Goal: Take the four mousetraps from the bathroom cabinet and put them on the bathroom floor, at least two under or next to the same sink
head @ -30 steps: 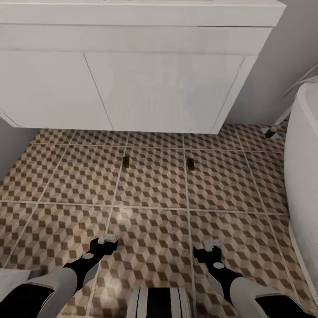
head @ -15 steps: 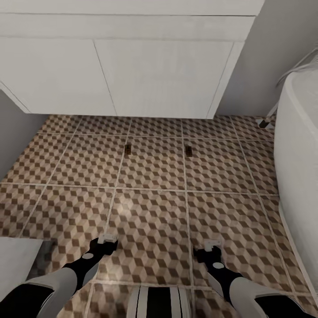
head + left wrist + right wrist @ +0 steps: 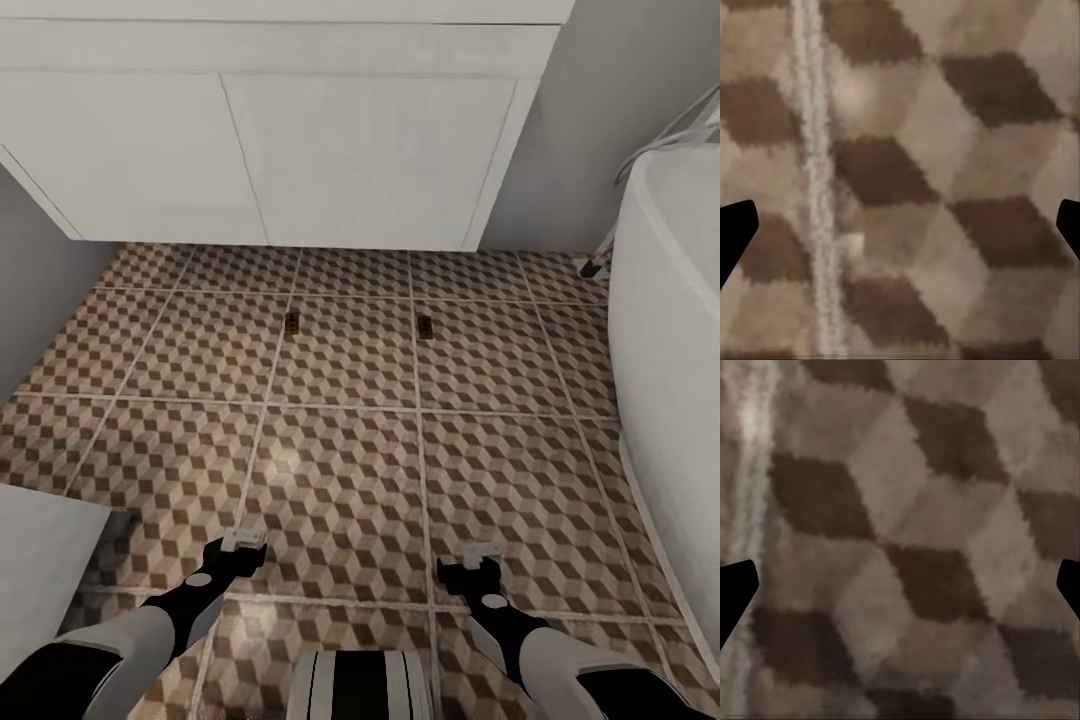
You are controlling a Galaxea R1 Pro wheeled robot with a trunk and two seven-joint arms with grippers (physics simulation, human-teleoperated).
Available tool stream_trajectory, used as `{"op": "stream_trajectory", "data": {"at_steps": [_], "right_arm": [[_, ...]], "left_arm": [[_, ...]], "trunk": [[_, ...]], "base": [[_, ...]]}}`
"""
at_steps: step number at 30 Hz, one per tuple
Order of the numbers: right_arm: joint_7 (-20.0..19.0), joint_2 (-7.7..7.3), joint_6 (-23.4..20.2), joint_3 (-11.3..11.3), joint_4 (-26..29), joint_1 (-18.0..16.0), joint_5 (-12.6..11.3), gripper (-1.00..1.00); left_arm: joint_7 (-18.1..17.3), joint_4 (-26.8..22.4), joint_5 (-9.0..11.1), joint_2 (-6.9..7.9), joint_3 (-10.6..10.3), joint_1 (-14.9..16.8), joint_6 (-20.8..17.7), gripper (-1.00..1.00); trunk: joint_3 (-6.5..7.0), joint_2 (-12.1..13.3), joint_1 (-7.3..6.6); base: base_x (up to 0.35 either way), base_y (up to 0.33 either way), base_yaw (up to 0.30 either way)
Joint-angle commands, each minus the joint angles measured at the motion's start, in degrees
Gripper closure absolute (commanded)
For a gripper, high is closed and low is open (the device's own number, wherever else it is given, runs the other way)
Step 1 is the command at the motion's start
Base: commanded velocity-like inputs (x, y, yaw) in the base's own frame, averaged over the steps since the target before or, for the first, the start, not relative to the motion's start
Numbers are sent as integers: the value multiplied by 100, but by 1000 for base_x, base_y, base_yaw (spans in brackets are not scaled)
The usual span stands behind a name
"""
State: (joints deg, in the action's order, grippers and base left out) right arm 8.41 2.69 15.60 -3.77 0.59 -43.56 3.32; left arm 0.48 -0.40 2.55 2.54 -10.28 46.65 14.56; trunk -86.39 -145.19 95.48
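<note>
Tiled bathroom floor (image 3: 340,470) holds two, seemingly flat, mousetraps (image 3: 292,322) (image 3: 424,326).

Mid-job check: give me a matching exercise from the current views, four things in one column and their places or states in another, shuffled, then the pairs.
Things:
1. left mousetrap
2. right mousetrap
3. bathtub
4. vanity

Places:
A. white, curved, along the head view's right edge
B. on the floor beside a grout line, ahead of the left gripper
C. white, two doors, hung above the tiles at the far wall
D. on the floor, ahead of the right gripper

Pairs: 1-B, 2-D, 3-A, 4-C
</note>
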Motion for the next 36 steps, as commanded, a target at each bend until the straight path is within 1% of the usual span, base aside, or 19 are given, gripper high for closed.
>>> {"op": "stream_trajectory", "data": {"at_steps": [1, 13, 28, 36], "right_arm": [[47, 0, 4, -36, -7, -3, 36, -100], [47, -21, 4, -36, -7, -3, 37, -100], [48, 1, 4, -28, 27, -3, 37, -100], [47, -14, 6, -23, 44, -3, 37, -100]], "left_arm": [[5, 5, 27, 2, -44, 2, 19, -100], [5, 7, 48, 26, -44, -2, 27, -100], [5, 5, 53, 52, -44, -14, 46, -100], [9, 5, 55, 53, -44, -15, 47, -100]], "trunk": [[-3, -1, -1], [-3, -1, -1], [-3, -1, -1], [174, 9, -22]], "base": [[-38, 0, 0], [-14, 0, 0], [-1, 0, 0], [0, 0, 0]]}}
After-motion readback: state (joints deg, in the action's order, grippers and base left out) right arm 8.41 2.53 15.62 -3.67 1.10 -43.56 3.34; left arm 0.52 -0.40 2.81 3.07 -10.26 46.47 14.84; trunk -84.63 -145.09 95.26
